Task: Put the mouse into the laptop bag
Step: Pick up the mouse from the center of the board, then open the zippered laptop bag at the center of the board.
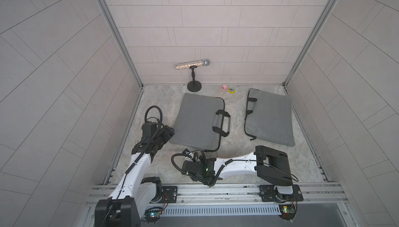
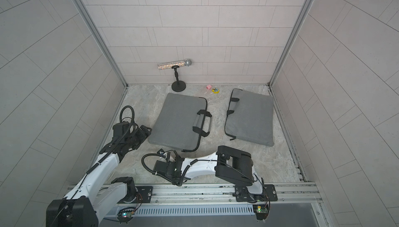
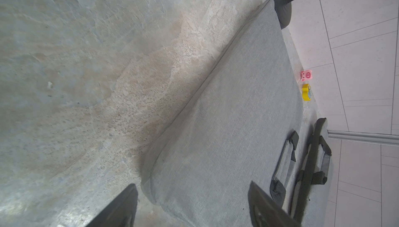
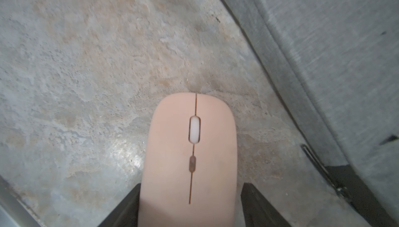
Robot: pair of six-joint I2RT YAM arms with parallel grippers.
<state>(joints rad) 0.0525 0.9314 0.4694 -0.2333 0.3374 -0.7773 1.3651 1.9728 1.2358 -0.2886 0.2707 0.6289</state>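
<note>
Peach mouse (image 4: 190, 150) between jaws of right gripper (image 4: 191, 184)

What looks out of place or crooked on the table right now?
Mainly the microphone: it lies sideways across its stand by the back wall, not upright. One bag and the other bag sit slightly askew. Nothing looks spilled or broken.

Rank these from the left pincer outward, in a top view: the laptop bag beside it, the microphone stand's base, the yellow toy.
1. Laptop bag, right beside the left pincer.
2. Microphone stand's base, at the back.
3. Yellow toy, farther along the back, toward the second bag.
</note>
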